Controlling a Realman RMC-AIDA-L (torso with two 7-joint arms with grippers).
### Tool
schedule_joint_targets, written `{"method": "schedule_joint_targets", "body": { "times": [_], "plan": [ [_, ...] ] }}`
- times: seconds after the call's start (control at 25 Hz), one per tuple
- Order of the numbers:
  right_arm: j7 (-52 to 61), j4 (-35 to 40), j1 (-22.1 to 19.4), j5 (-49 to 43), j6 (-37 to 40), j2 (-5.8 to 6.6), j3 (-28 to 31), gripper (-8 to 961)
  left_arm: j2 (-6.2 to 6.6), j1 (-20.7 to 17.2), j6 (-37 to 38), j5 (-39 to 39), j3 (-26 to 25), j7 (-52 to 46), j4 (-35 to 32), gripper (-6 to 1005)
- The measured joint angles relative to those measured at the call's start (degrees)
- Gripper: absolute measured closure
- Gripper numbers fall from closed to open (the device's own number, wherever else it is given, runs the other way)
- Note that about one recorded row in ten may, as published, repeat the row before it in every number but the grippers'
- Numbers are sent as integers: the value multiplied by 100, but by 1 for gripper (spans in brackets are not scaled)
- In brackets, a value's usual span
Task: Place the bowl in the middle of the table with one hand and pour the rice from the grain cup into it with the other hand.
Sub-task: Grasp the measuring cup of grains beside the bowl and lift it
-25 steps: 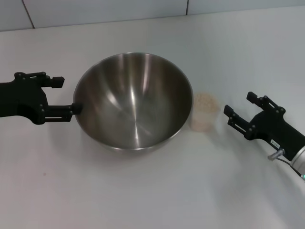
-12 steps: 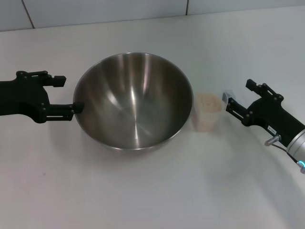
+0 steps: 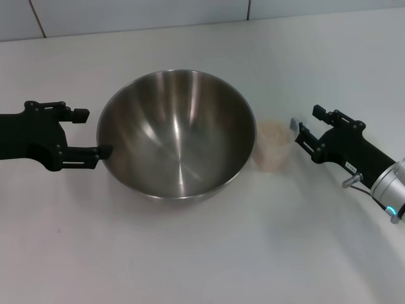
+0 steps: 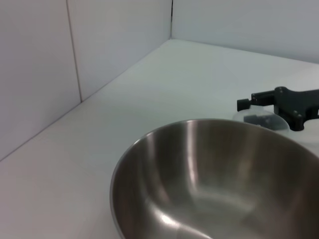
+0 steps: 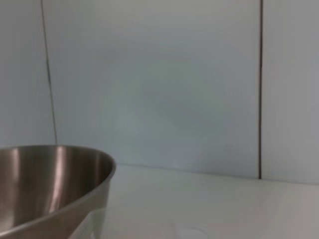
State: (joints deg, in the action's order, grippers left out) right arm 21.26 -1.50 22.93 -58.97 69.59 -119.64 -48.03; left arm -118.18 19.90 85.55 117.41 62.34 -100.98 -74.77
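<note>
**Bowl set, rice not yet poured**

Head view: on the white table (image 3: 190,253), the bowl (image 3: 177,133) sits mid-table. Left claw (image 3: 85,133) spread apart beside its rim. Right claw (image 3: 305,130) spread, nearing the grain cup (image 3: 273,147), full of rice (image 3: 273,132).

Left wrist view: bowl empty.

Grasp and pour remain.

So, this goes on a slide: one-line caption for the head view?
Open right gripper nears the rice-filled grain cup beside the bowl; open left gripper sits at the bowl's opposite rim.
</note>
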Motion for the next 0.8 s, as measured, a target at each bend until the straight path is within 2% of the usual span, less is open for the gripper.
{"method": "schedule_joint_targets", "body": {
  "times": [0.04,0.32,0.4,0.64,0.8],
  "plan": [
    [0,0,0,7,15,-3,19,274,-2,5,10,13,4,0,-4,185],
    [-19,-5,1,12,33,-6,90,495,-3,61,55,18,8,-9,-4,185],
    [-26,-5,1,14,34,-6,93,736,-3,66,59,18,14,-9,-4,185],
    [-45,12,8,18,66,-6,126,845,-3,74,63,18,39,-9,0,185],
    [-155,14,-70,19,417,-6,383,918,-3,76,70,18,84,-9,0,185]
  ]
}}
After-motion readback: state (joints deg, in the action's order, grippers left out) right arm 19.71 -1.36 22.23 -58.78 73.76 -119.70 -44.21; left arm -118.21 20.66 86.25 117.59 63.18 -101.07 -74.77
